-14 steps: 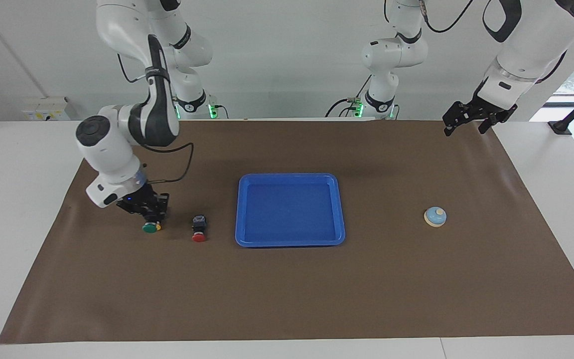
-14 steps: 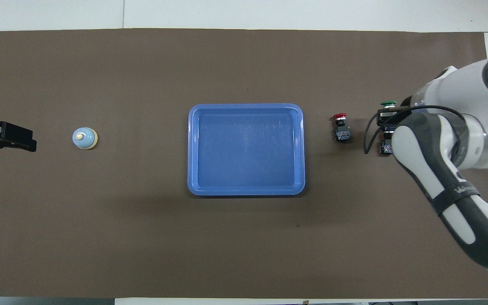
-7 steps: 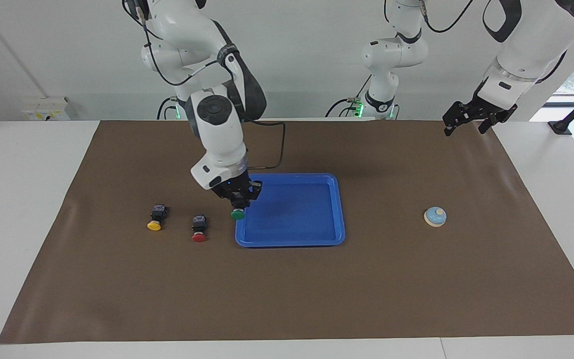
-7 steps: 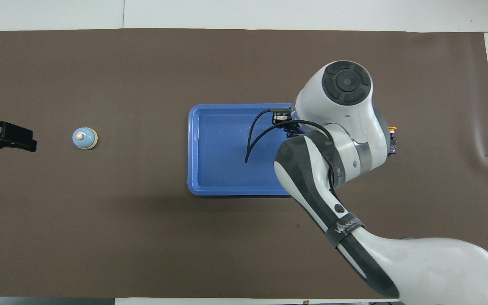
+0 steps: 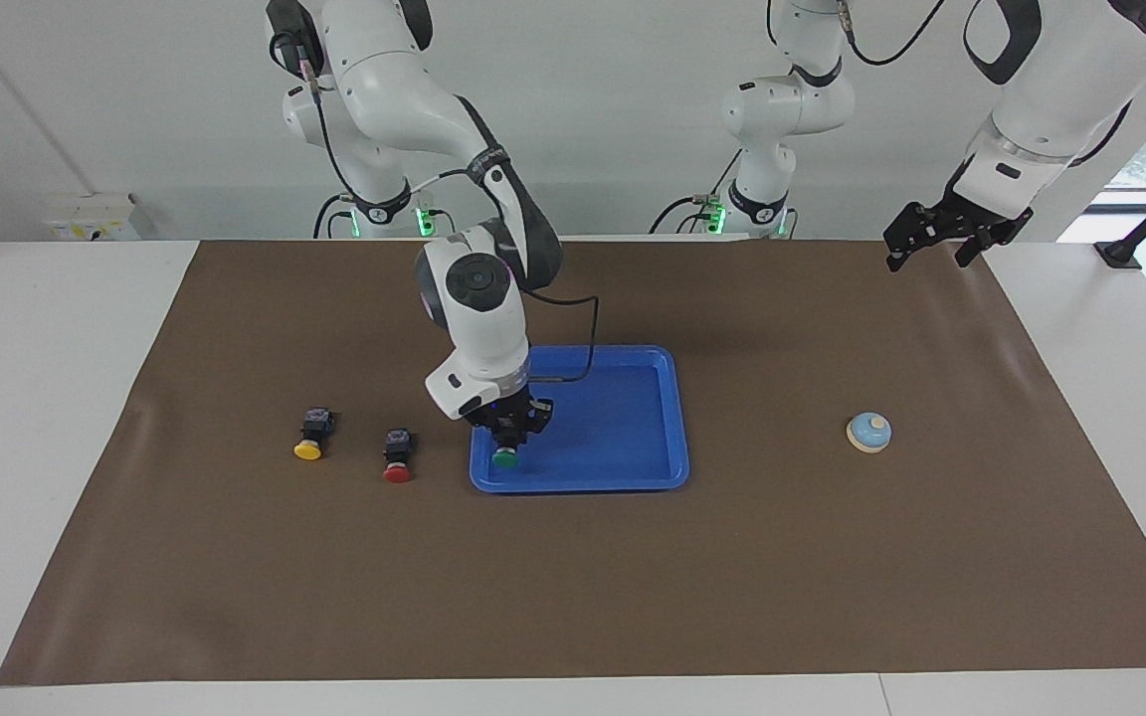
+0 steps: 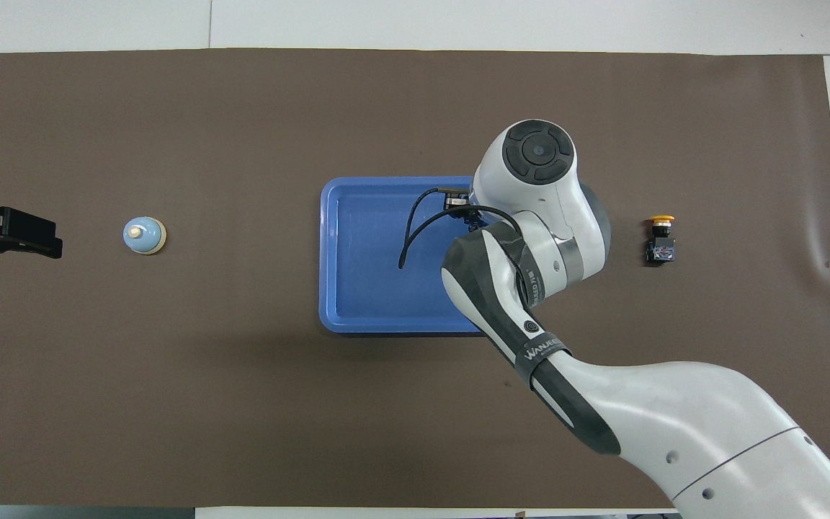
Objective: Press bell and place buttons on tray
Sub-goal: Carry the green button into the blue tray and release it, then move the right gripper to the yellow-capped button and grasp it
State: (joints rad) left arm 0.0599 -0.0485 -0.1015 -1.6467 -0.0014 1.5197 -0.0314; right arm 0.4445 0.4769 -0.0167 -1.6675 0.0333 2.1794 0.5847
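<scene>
The right gripper (image 5: 506, 435) is hanging low over the tray (image 5: 633, 477), at the corner toward the right arm's end, its jaws pinching the black body of the green button (image 5: 504, 458), cap pointing away from the robots. In the facing view, the red button (image 5: 397, 456) is lying on the table at about 9 o'clock from the tray, and the yellow button (image 5: 310, 437) next, same direction. The bell (image 5: 868, 432) is standing at 3 o'clock from the tray. The left gripper (image 5: 934, 241) is waiting over the mat's edge (image 5: 941, 261), jaws spread.

"WANJEE…" on right arm (image 6: 541, 353) band
</scene>
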